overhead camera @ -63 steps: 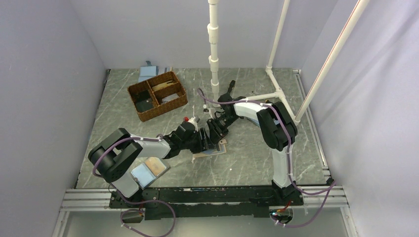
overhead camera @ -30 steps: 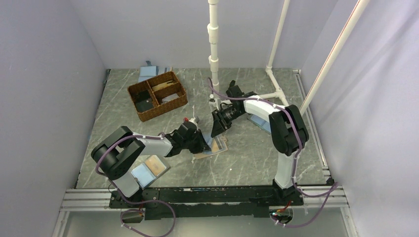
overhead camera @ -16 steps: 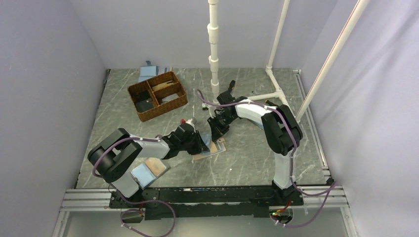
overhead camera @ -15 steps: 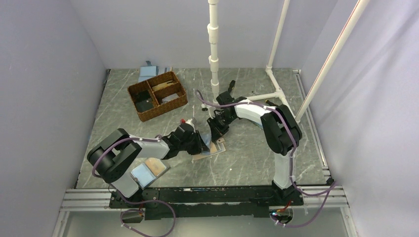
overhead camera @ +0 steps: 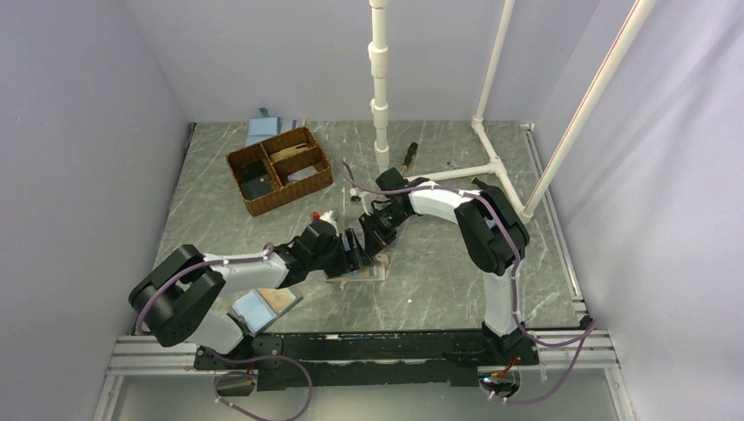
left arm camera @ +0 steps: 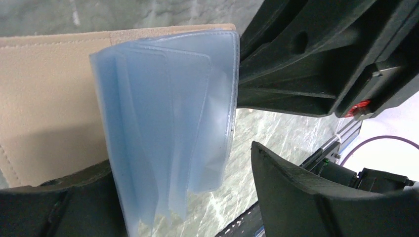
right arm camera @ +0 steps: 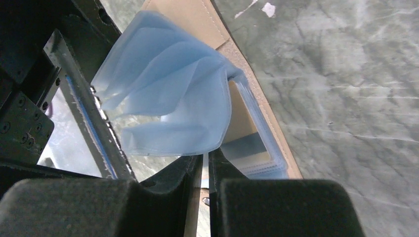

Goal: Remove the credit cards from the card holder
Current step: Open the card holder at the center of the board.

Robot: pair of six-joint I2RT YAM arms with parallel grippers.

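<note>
The card holder (overhead camera: 379,271) lies open on the table between the two arms, its tan inner panel (left arm camera: 49,98) facing up. Its light-blue plastic sleeves (left arm camera: 168,113) stand fanned up from it. My right gripper (right arm camera: 206,158) is shut on the edge of one raised sleeve (right arm camera: 173,108). A card with a dark blue band (right arm camera: 245,146) shows inside the flat sleeve stack beside the fingers. My left gripper (left arm camera: 178,165) is open, and the sleeves hang loose between its fingers without being pinched. In the top view both grippers (overhead camera: 351,247) (overhead camera: 372,242) meet over the holder.
A brown wicker basket (overhead camera: 279,169) with compartments stands at the back left, with a blue item (overhead camera: 263,130) behind it. Another folder with a brown half (overhead camera: 263,303) lies by the left arm's base. White pipes (overhead camera: 379,105) (overhead camera: 484,165) rise at the back.
My left gripper has opened and let go of the sleeves, and its arm has drawn back left. My right gripper has come down and shut on a sleeve. The holder has slid slightly left.
</note>
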